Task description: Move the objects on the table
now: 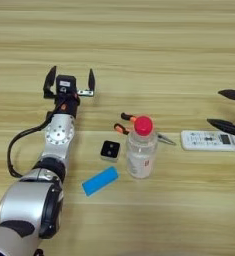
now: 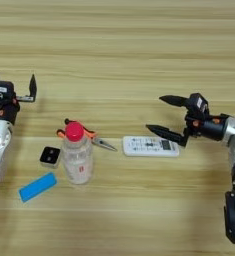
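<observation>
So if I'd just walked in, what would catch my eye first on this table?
Probably the clear bottle with the red cap, standing upright mid-table in front of orange-handled pliers, with a white remote control lying to its right. Next, the two arms: the left tool open over bare wood at far left, the right tool open by the remote's right end. A blue block lies nearer the robot.

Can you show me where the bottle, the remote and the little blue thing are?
bottle [image 1: 141, 152], left eye view, on its clear body.
remote [image 2: 150, 146], right eye view, on its button face.
blue block [image 1: 100, 181], left eye view, on its top.
</observation>
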